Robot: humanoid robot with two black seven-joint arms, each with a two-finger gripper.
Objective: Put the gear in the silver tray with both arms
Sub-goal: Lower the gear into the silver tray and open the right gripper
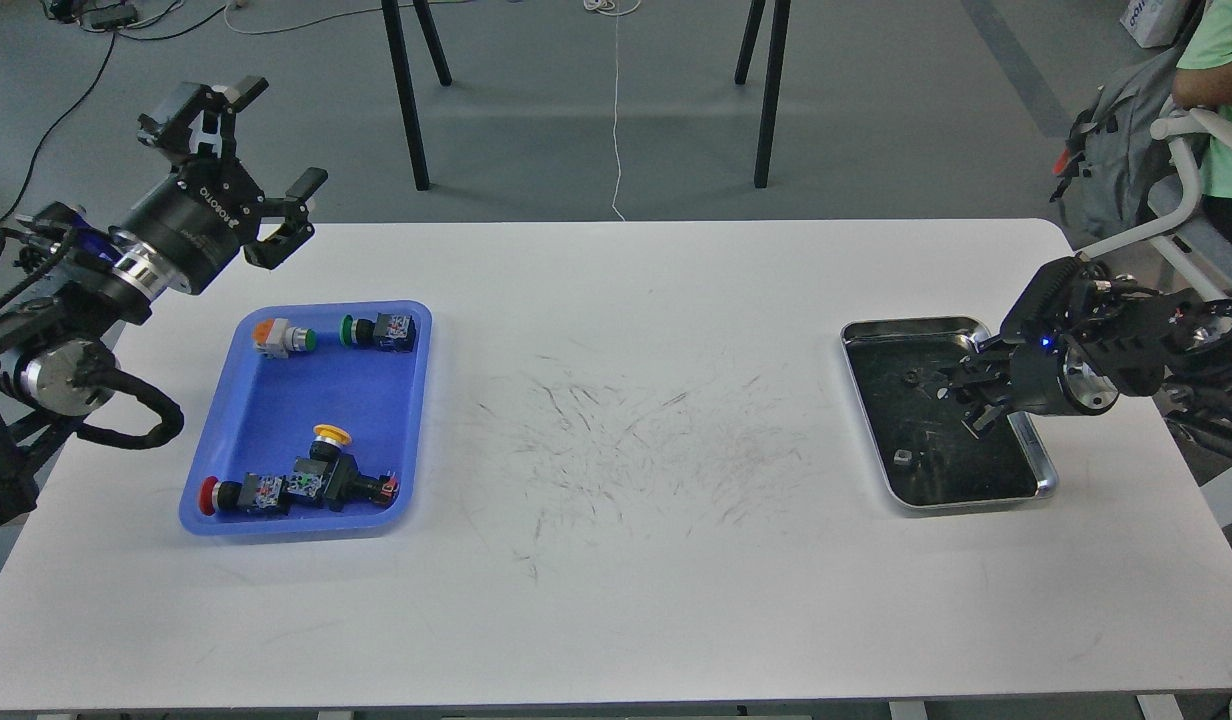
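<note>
I've got my right gripper (961, 395) over the silver tray (1044, 478), near its right rim; too dark to tell its grip. Left gripper (246, 165) spread wide, empty, behind the blue tray (276, 400). I'd descend gently, straight over one part. I count four switches there, two small bits in silver.

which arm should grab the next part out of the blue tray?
Left. The left gripper hangs open just beyond the blue tray, where the push-button parts lie. The right gripper is across the table, over the silver tray, so its reach would probably be far longer.
</note>
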